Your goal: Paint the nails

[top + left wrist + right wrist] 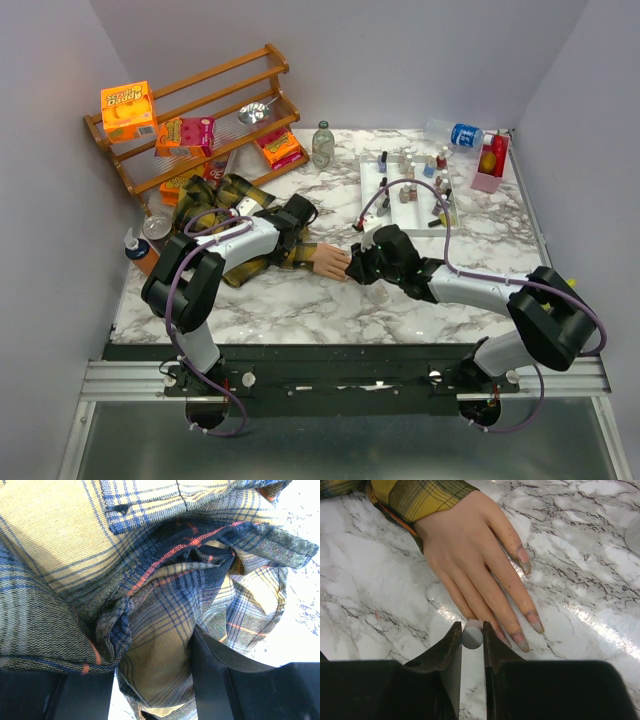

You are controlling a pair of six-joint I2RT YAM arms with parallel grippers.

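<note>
As the mannequin hand (470, 545) lies flat on the marble table (580, 525), its smudged nails (536, 622) sit just beside our right end effector (472, 626), which is clamped on a small grey round cap (472, 637); our left end effector (150, 665) grips a fold of the yellow-and-black plaid sleeve (165, 595).

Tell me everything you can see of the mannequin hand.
Peach, plastic-looking hand, lying palm down on the marble table, fingers long, slightly spread. Its nails carry smudged, patchy polish. The wrist goes into a yellow plaid sleeve. The right gripper, shut on a grey cap, stands at its tips; contact cannot be told.
</note>
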